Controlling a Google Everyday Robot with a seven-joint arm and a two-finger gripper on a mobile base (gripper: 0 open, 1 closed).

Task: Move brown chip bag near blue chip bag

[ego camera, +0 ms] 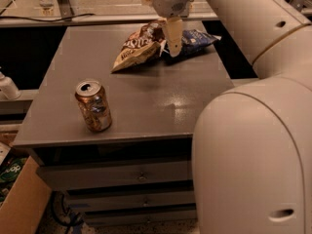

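— What's over on the left?
— A soda can [92, 105], upright on the grey table [156, 101], near the front edge and well apart from the bags.
— And the brown chip bag [139, 47]?
— It lies at the far middle, with its tan end pointing left and nearer.
— The gripper [173, 43]?
— It hangs at that bag's right end. Whether it grips or is loose, I cannot tell.
— Further right?
— The blue chip bag [197, 38] lies just beside the brown one.

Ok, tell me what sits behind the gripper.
Behind the gripper lies the blue chip bag, one end covered by the gripper. The brown chip bag lies beside it on the table; whether the bags touch is hidden.
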